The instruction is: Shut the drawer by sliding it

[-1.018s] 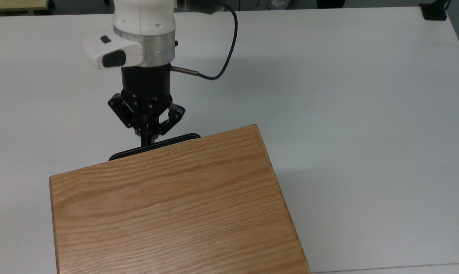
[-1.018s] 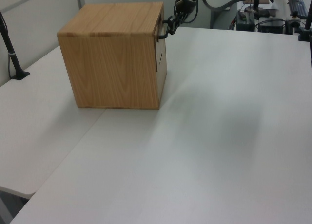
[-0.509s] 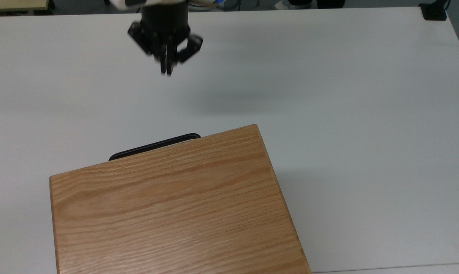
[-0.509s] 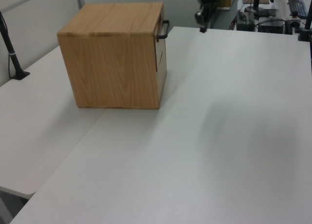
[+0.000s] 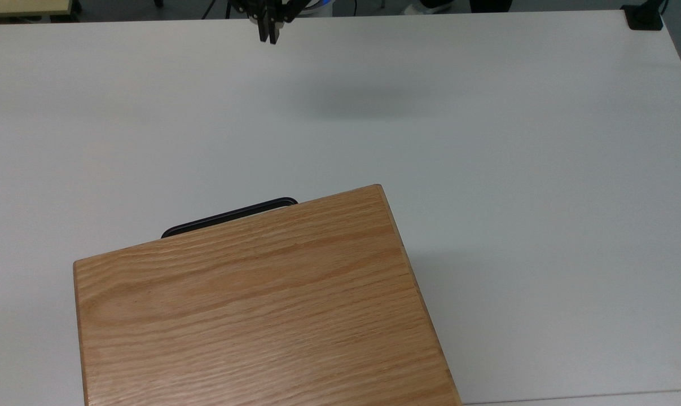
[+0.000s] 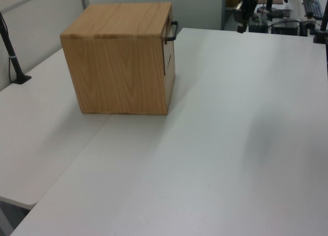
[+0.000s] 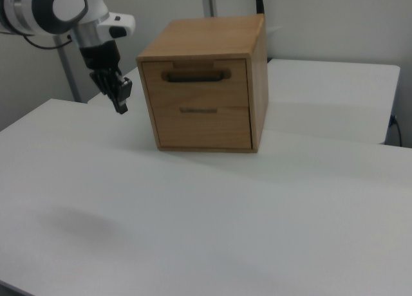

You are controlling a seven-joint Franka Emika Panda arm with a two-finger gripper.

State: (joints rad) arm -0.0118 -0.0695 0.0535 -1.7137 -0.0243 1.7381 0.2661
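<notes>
The drawer (image 7: 196, 87) is the upper one in the oak cabinet (image 5: 261, 304), and its front sits flush with the cabinet face. Its black bar handle (image 5: 230, 216) sticks out past the cabinet's top edge in the top view, and I also see the handle (image 6: 173, 31) in the left view. My gripper (image 5: 269, 34) hangs over the table's far edge in the top view, well away from the handle. It is shut with nothing between its fingers. In the right view the gripper (image 7: 121, 106) hovers left of the cabinet, above the table.
A second drawer front (image 7: 203, 125) sits below the first. The white table (image 5: 487, 169) spreads wide around the cabinet. A black post (image 6: 13, 56) stands at the left view's left edge, and a black clamp (image 5: 645, 17) sits at the top view's far right corner.
My gripper left the handle and drew back across the table toward the top view's upper edge, rising as it went. The drawer and cabinet did not move.
</notes>
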